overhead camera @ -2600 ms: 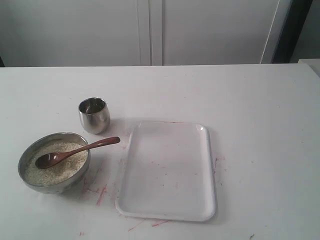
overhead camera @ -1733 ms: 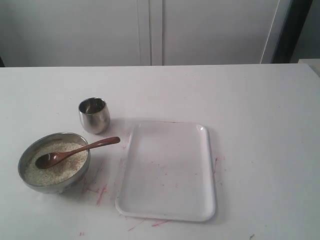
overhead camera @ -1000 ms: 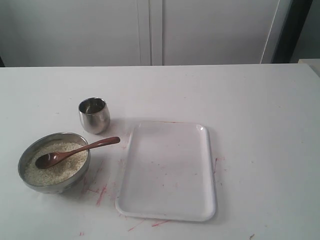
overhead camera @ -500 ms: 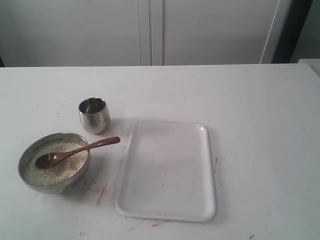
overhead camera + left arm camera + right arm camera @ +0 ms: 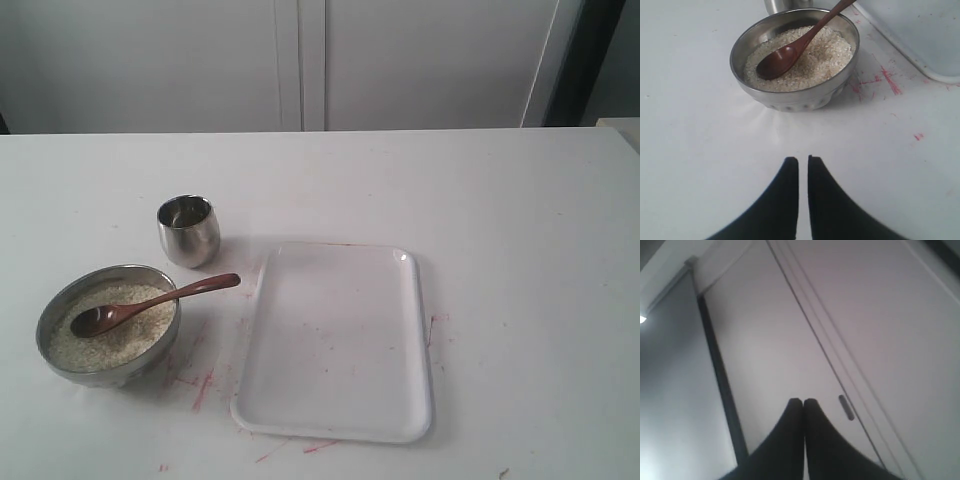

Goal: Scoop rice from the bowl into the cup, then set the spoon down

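The grey metal bowl [image 5: 110, 374] sits at the table's front left, filled with off-white rice [image 5: 128, 337]. The brown wooden spoon [image 5: 160, 297] lies in it, scoop on the rice, handle over the rim toward the tray. The shiny steel cup [image 5: 188, 232] stands upright just behind the bowl. Neither gripper shows in the exterior view. In the left wrist view my left gripper [image 5: 803, 159] hovers over bare table short of the bowl [image 5: 790, 98], fingers nearly together on nothing; rice [image 5: 826, 54] and spoon [image 5: 790, 52] show. My right gripper [image 5: 803, 401] is shut, facing the cabinet.
A white rectangular tray [image 5: 336, 340] lies right of the bowl, and its corner [image 5: 920, 30] shows in the left wrist view. Red scratch marks [image 5: 203, 388] stain the white table [image 5: 520, 250]. Grey cabinet doors [image 5: 300, 60] stand behind the table.
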